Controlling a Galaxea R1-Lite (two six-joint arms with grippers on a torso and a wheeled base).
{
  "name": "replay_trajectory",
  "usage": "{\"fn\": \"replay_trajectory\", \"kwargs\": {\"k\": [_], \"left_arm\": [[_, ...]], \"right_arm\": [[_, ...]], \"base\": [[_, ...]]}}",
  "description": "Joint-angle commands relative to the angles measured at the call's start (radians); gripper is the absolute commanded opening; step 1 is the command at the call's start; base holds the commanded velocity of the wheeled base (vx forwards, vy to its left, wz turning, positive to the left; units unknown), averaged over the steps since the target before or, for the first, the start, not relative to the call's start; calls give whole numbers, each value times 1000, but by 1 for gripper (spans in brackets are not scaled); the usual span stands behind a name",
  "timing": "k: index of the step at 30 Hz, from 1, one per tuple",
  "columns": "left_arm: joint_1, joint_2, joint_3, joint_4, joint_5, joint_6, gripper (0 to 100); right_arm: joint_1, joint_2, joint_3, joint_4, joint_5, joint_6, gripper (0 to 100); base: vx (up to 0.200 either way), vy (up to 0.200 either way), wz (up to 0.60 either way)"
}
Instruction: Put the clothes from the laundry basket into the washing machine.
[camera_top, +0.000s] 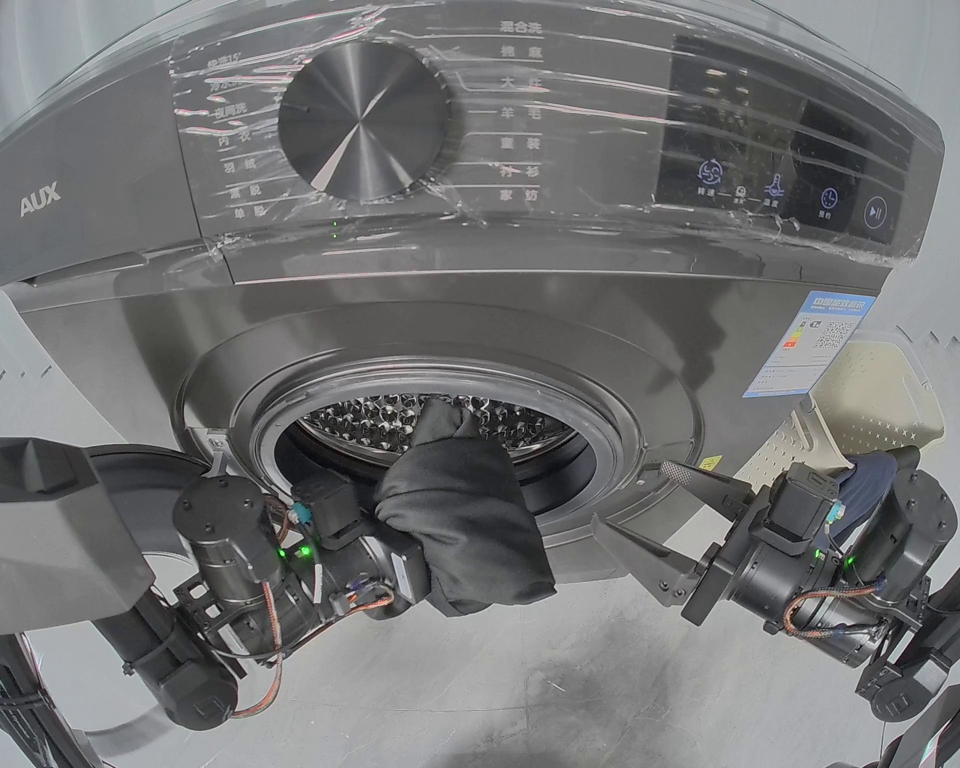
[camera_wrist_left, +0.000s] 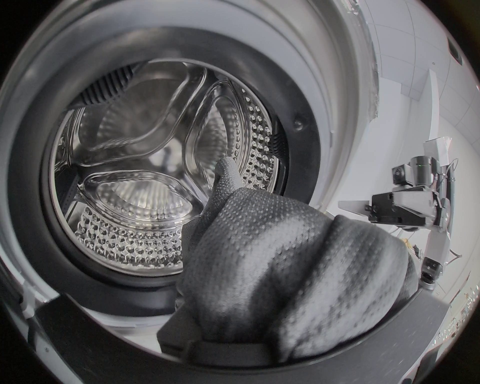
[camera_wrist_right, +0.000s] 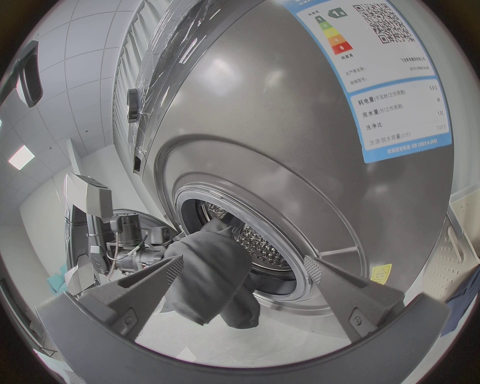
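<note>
The big grey washing machine (camera_top: 600, 330) takes up most of the head view. Its round dial (camera_top: 363, 120) is at the upper left of the frame. A blue and white sticker (camera_top: 810, 345) is stuck on at the right.

The round opening (camera_top: 610, 430) is in the middle of the frame, and I can see into it. Inside is the shiny drum (camera_wrist_left: 140, 200), full of little holes.

The left gripper (camera_top: 400, 572) is at the lower left of the frame, right in front of the opening. It is gripping a black cloth (camera_top: 460, 520), and its fingers are buried in the bundle. The cloth sits bunched up over the lower edge of the opening. One corner pokes up in front of the drum, and the rest hangs down outside, above the grey floor (camera_top: 600, 680).

The right gripper (camera_top: 655, 520) is at the lower right of the frame, beside the opening and apart from the cloth. Its two fingers are spread wide with nothing between them.

The cream laundry basket (camera_top: 885, 400) stands at the right edge of the frame, next to the machine. A blue cloth (camera_top: 868, 475) is at the basket, partly hidden behind the right arm. I cannot tell how it lies in there.
</note>
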Motion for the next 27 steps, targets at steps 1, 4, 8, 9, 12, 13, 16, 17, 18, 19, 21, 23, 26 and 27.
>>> {"fn": "replay_trajectory", "kwargs": {"k": [1, 4, 8, 9, 12, 13, 16, 17, 18, 19, 21, 23, 26, 27], "left_arm": [[3, 121, -141, 3, 5, -8, 0], [12, 198, -239, 4, 9, -11, 0], [43, 282, -349, 7, 26, -13, 0], [46, 301, -374, 10, 29, -13, 0], [55, 338, -441, 16, 32, -13, 0], [61, 348, -466, 22, 38, -13, 0], [75, 381, -560, 56, 74, -13, 0], [85, 391, -604, 76, 85, -13, 0], [92, 398, -629, 88, 89, -13, 0], [98, 405, -661, 113, 91, -13, 0], [104, 410, -695, 153, 88, -13, 0], [104, 419, -733, 187, 88, -13, 0], [102, 439, -816, 228, 91, -15, 0], [104, 445, -842, 243, 92, -16, 0]], "right_arm": [[6, -3, 5, 0, 0, 0, 100], [12, -3, 6, 0, 0, 0, 100], [28, -3, 17, -3, 0, 0, 100], [31, -3, 19, -3, 0, 0, 100], [31, -3, 20, -5, 2, 0, 100], [32, -1, 19, -5, 2, 0, 100], [32, 0, 19, -3, 3, 0, 100], [34, 0, 20, -3, 3, 0, 100], [37, 0, 20, -5, 2, 0, 100], [41, 0, 19, -5, 2, 0, 100], [43, 0, 19, -5, 0, 0, 100], [44, 0, 19, -5, 0, 0, 100], [44, 2, 19, -5, 0, 0, 100], [44, 2, 19, -5, 0, 0, 100]], "base": [[0, 0, 0], [0, 0, 0], [0, 0, 0], [0, 0, 0], [0, 0, 0], [0, 0, 0], [0, 0, 0], [0, 0, 0], [0, 0, 0], [0, 0, 0], [0, 0, 0], [0, 0, 0], [0, 0, 0], [0, 0, 0]]}}
